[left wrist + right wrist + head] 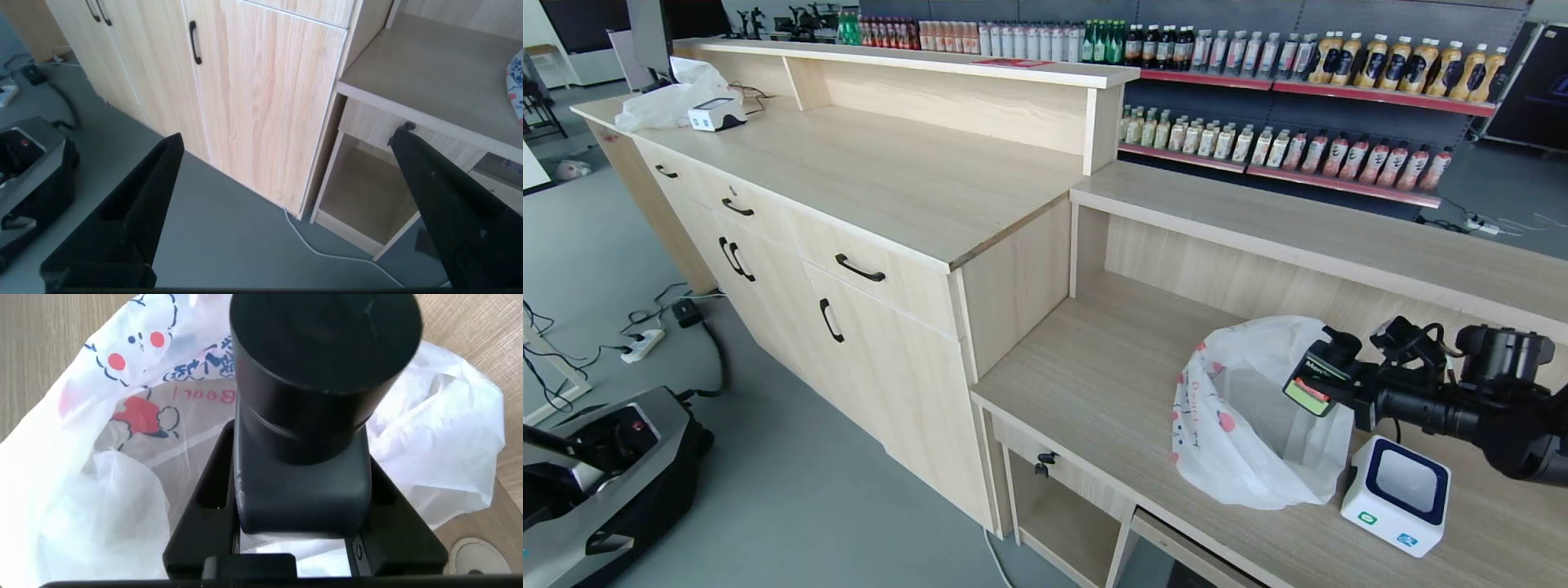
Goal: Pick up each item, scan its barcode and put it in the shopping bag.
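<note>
The shopping bag point(1241, 425) carries a line of red lettering beside cartoon figures, too creased to read. The black container point(1319, 380) above it bears a label with small white letters over a green and red strip, too small to make out. The scanner point(1396, 494) shows one green and one blue icon on its front, and the labels on the shelf bottles point(1282, 147) cannot be read.

— What do we see by the scanner point(1396, 494)?
— We see the shopping bag point(1241, 433) just left of it, white with cartoon print, mouth open.
— And the item?
— A black, round-lidded container point(327, 400), held aloft, higher than the scanner and to its left.
</note>
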You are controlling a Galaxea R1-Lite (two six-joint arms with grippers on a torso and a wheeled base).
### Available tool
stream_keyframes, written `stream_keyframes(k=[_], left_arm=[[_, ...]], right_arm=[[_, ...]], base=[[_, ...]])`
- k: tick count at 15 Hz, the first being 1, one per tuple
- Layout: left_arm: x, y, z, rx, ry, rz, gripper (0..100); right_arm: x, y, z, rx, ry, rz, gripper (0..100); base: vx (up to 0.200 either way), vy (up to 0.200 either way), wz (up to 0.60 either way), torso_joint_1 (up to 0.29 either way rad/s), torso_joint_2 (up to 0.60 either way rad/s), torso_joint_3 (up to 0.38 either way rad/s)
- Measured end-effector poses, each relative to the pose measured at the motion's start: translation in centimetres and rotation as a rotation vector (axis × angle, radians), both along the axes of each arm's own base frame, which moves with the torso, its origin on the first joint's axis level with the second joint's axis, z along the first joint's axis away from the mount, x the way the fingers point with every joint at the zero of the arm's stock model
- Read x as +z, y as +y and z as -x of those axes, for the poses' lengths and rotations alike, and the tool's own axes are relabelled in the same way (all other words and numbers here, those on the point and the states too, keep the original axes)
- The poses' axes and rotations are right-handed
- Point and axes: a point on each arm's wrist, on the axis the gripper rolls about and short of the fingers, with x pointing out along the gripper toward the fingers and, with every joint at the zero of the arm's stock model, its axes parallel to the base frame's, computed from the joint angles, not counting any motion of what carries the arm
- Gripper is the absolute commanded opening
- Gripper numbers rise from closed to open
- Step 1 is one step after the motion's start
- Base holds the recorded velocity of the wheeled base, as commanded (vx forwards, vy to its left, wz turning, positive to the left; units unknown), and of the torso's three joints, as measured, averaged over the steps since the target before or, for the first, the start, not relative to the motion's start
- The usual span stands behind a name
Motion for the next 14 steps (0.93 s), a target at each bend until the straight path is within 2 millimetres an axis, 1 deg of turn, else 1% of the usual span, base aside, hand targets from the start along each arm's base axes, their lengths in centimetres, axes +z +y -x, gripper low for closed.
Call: stream_keyframes(k=[1,5,8,11,14], left_arm=[[0.0,0.0,0.0,0.000,0.000,0.000,100],[0.0,0.0,0.0,0.000,0.000,0.000,100],[0.0,0.0,0.0,0.000,0.000,0.000,100],[0.0,0.0,0.0,0.000,0.000,0.000,100],[0.0,0.0,0.0,0.000,0.000,0.000,100]], right_arm=[[-0.6,0.0,-0.2,0.013,-0.010,0.027,0],[-2.5,0.4,-0.5,0.035,0.010,0.043,0],[-3.3,1.0,-1.2,0.071,-0.022,0.039,0],[-4.0,1.6,-2.2,0.097,-0.019,0.026,0],[-4.1,2.1,-3.6,0.106,-0.025,0.002,0]], base=[[0.000,0.000,0.00,0.000,0.00,0.000],[0.000,0.000,0.00,0.000,0.00,0.000],[0.000,0.000,0.00,0.000,0.00,0.000],[0.000,0.000,0.00,0.000,0.00,0.000],[0.000,0.000,0.00,0.000,0.00,0.000]])
